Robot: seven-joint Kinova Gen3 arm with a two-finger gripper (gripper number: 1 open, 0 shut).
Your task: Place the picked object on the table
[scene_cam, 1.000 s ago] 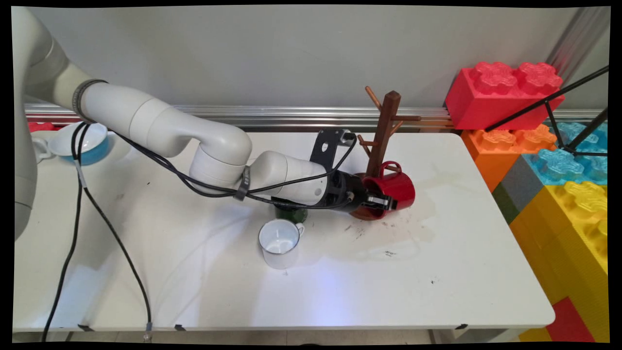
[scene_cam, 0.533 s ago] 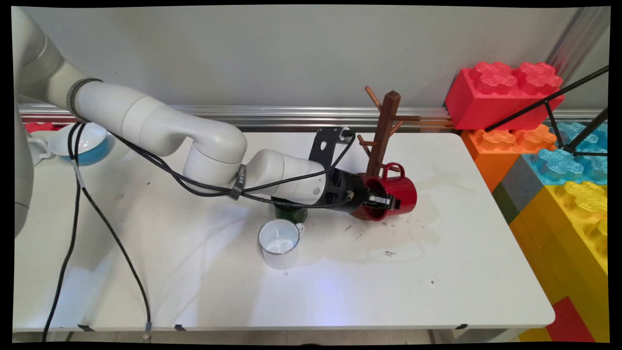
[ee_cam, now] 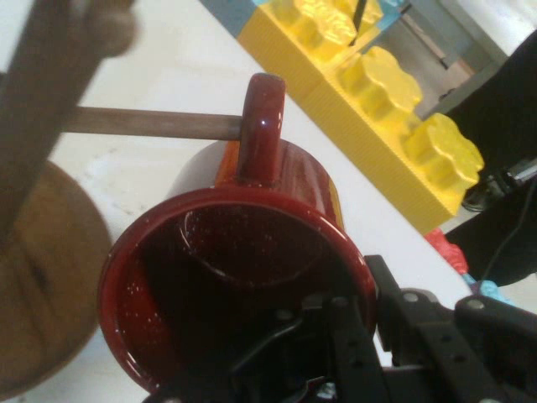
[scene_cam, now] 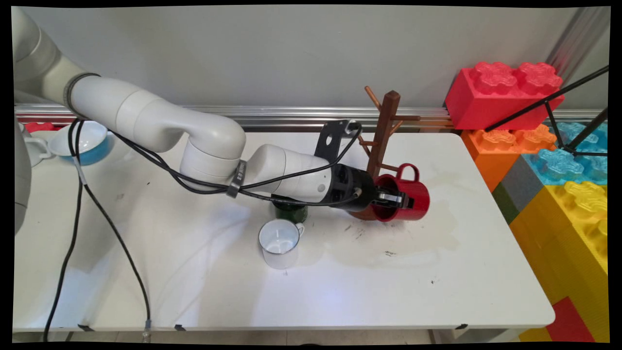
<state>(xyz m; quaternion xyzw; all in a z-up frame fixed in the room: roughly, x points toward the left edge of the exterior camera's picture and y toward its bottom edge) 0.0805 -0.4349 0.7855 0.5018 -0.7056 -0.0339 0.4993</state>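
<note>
Gripping red mug (scene_cam: 406, 199) beside mug tree (scene_cam: 384, 141), green cup (scene_cam: 290, 213) seemingly arm-hidden.

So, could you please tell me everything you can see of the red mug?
The glossy red enamel-looking mug lies on its side, mouth toward the arm, loop handle uppermost. The black two-finger gripper grips its rim, one finger inside and one outside. In the hand view, a peg of the brown wooden mug tree reaches the handle. Its interior looks dark and empty.
</note>
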